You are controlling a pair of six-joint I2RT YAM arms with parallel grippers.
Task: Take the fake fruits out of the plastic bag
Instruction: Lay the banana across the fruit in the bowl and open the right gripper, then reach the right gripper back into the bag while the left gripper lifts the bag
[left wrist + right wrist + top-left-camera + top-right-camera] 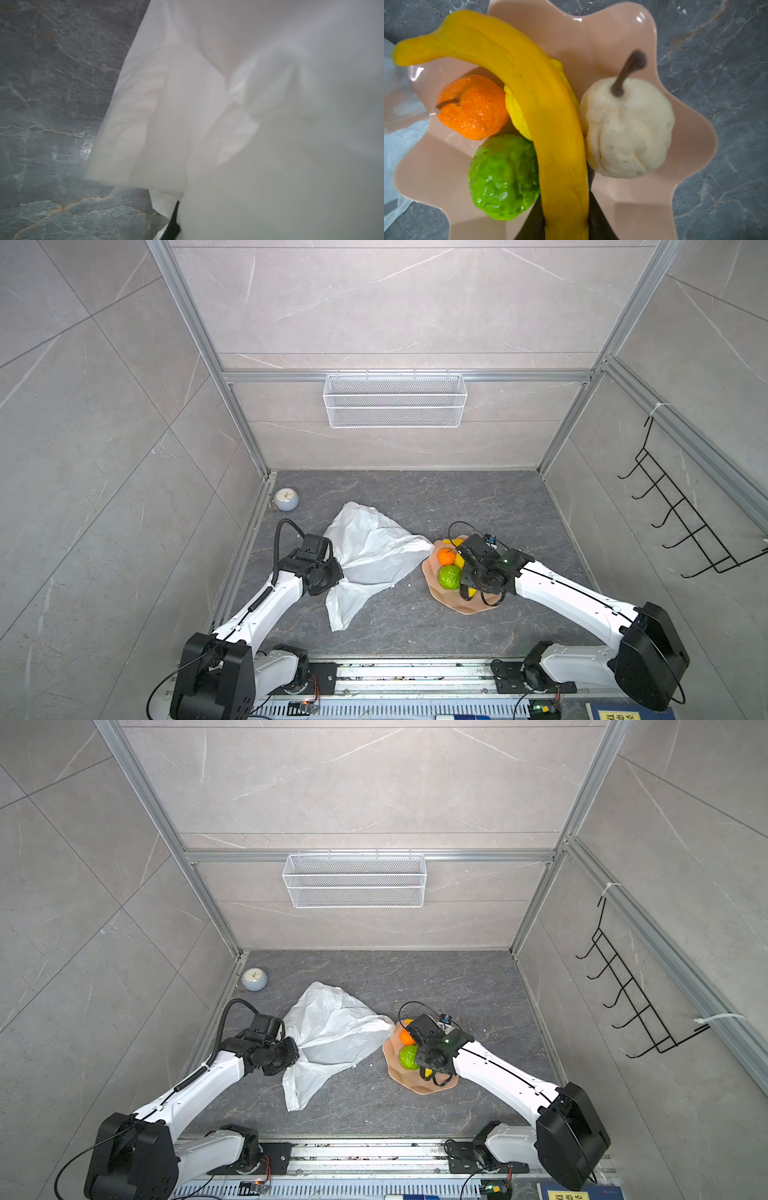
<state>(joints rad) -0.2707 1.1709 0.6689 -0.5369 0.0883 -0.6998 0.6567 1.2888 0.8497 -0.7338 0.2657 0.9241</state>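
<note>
The white plastic bag (374,551) lies crumpled on the dark table in both top views. My left gripper (329,575) is shut on the bag's near left part; in the left wrist view the bag (249,104) covers all but one black finger (173,225). The pink scalloped plate (623,31) holds an orange (473,108), a bumpy bright green fruit (502,176), a bumpy yellow fruit (517,108) and a cream pear (627,128). My right gripper (566,216) is shut on the yellow banana (529,83), which arcs over the other fruits. Whatever is in the bag is hidden.
The plate (457,605) sits just right of the bag, its rim touching the plastic. A small round clock (286,498) stands at the back left corner. A white wire basket (395,400) hangs on the back wall, a black hook rack (681,510) on the right wall.
</note>
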